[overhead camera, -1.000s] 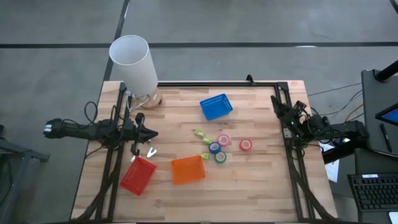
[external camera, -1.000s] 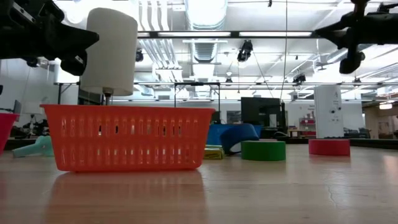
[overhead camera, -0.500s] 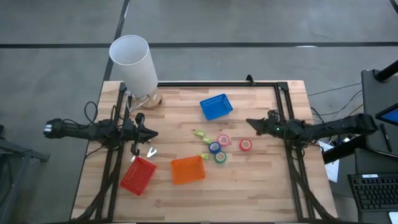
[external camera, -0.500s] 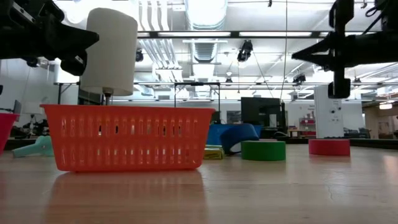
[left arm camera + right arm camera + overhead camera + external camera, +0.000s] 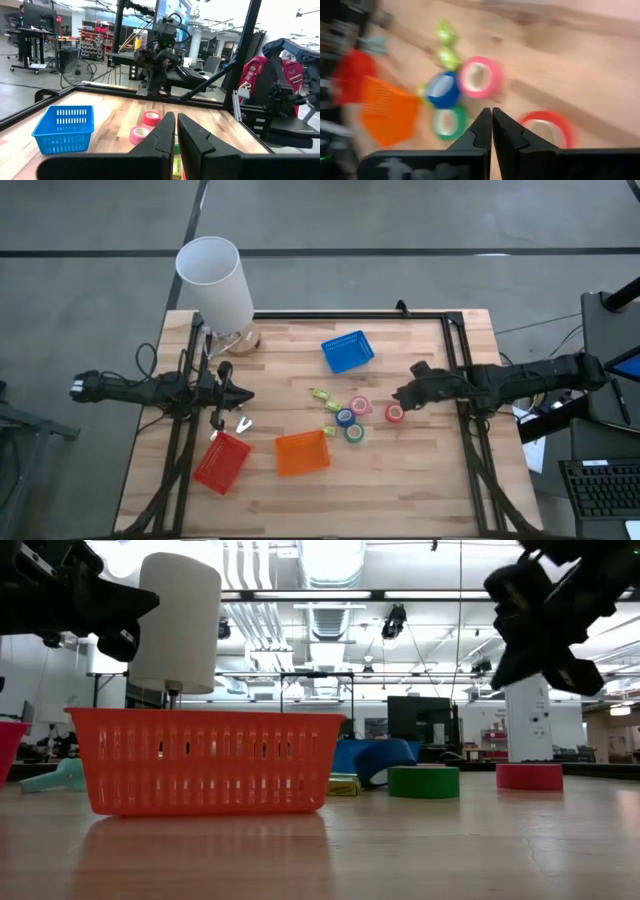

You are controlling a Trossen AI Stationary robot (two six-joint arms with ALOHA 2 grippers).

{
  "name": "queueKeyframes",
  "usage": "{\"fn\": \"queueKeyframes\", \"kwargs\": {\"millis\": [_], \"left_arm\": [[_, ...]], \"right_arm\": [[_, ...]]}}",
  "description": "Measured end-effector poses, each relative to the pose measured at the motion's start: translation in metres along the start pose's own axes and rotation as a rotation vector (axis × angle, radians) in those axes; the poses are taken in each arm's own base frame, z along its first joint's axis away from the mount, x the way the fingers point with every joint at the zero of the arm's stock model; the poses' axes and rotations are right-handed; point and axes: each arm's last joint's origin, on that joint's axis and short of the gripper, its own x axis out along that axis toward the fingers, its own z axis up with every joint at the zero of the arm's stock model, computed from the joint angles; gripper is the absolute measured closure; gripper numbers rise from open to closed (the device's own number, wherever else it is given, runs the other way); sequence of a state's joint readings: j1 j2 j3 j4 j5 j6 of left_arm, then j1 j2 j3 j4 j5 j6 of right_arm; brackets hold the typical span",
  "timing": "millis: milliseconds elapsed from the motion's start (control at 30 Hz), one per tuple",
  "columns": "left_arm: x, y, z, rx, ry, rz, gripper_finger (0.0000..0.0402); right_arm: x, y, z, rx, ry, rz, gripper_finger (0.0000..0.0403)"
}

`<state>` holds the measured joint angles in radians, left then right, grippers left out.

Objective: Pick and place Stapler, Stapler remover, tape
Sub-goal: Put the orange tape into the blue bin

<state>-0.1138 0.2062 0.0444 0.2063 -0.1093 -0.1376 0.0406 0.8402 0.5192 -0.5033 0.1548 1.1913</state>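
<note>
Tape sits unmoved; my right gripper, pinched shut and empty, has swung in just beside it.

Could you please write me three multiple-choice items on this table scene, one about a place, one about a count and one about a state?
1. Where is the right gripper?
A. beside the red tape roll
B. over the blue bin
C. inside the orange bin

2. How many plastic bins stand on the table?
A. one
B. three
C. five

3. How are the left gripper's fingers?
A. wide open
B. shut on a tape roll
C. shut, holding nothing

Key: 1 A, the high view shows it next to that roll. 2 B, blue, orange and a red bin. 3 C, the left wrist view shows the fingers together and empty.
</note>
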Motion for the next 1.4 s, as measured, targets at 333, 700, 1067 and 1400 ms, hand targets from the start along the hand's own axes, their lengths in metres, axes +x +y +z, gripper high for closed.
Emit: {"fn": "queueKeyframes", "kwargs": {"millis": [333,700,1067,1400], "left_arm": [[0.000,0.000,0.000,0.000,0.002,0.000,0.0378],[0.000,0.000,0.000,0.001,0.004,0.001,0.0378],[0.000,0.000,-0.001,0.001,0.007,0.001,0.0378],[0.000,0.000,-0.001,0.001,0.007,0.001,0.0378]], "right_arm": [[0.012,-0.002,0.004,-0.048,0.123,-0.140,0.0264],[0.020,0.006,0.005,-0.125,0.190,-0.186,0.0188],[0.050,-0.006,-0.003,-0.260,0.303,-0.351,0.0209],[0.079,-0.012,-0.010,-0.319,0.372,-0.428,0.0230]]}}
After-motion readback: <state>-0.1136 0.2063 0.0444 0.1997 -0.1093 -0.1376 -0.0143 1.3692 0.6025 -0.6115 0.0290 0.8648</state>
